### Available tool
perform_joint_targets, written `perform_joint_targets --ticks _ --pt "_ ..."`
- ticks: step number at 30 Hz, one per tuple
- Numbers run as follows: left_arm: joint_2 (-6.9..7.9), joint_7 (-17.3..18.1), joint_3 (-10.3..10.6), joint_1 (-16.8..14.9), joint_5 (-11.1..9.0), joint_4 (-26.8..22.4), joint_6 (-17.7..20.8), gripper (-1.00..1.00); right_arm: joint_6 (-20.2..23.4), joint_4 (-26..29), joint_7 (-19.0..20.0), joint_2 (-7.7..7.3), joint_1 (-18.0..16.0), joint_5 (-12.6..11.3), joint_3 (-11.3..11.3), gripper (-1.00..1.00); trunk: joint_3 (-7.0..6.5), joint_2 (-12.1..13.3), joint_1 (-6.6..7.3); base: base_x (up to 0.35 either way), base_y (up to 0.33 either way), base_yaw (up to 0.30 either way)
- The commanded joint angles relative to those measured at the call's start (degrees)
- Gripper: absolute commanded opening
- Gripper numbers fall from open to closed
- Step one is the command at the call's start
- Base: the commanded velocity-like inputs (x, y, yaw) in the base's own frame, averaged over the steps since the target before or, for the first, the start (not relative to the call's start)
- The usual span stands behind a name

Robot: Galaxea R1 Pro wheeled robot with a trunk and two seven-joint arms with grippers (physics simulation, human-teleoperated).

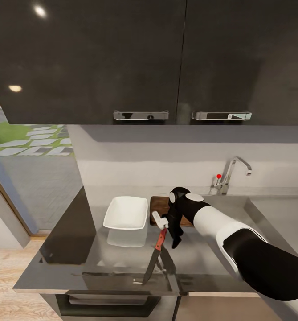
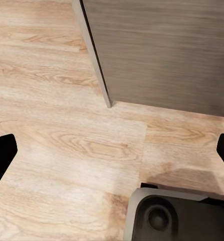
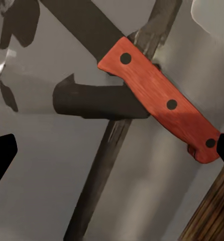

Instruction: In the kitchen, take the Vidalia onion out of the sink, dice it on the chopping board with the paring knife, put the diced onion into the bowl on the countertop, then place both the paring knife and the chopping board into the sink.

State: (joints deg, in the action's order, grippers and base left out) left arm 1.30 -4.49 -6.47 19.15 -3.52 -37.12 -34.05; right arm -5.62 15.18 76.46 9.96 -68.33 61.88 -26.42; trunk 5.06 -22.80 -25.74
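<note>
Paring knife, bowl and chopping board on the grey countertop (image 1: 202, 261).
The paring knife (image 1: 155, 256), red-brown handle up and dark blade slanting toward the counter's front edge, lies just before the white squarish bowl (image 1: 126, 212); the dark wooden chopping board (image 1: 160, 205) sits beside the bowl, sink (image 1: 278, 214) beyond.

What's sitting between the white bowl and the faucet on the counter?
In the head view, the chopping board lies between the bowl and the faucet, with the right arm's wrist over its near end.
</note>
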Motion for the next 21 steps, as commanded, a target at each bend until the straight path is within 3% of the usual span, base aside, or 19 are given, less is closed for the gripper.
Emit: perform_joint_targets --ticks 1,15,21 --pt "0.02 -0.1 0.1 0.0 -0.3 -0.1 -0.1 1.00 -0.6 0.0 -0.4 0.04 0.0 0.5 0.2 1.00 0.12 -0.1 -0.04 0.000 0.000 0.000" --pt "0.02 -0.1 0.1 0.0 -0.3 -0.1 -0.1 1.00 -0.5 0.0 -7.4 0.04 0.0 0.5 0.2 1.00 0.12 -0.1 -0.04 0.073 0.063 0.000" --pt "0.02 -0.1 0.1 0.0 -0.3 -0.1 -0.1 1.00 -0.5 -0.1 -8.1 0.04 0.0 0.4 0.2 1.00 0.24 -0.1 -0.04 0.007 0.019 0.000"
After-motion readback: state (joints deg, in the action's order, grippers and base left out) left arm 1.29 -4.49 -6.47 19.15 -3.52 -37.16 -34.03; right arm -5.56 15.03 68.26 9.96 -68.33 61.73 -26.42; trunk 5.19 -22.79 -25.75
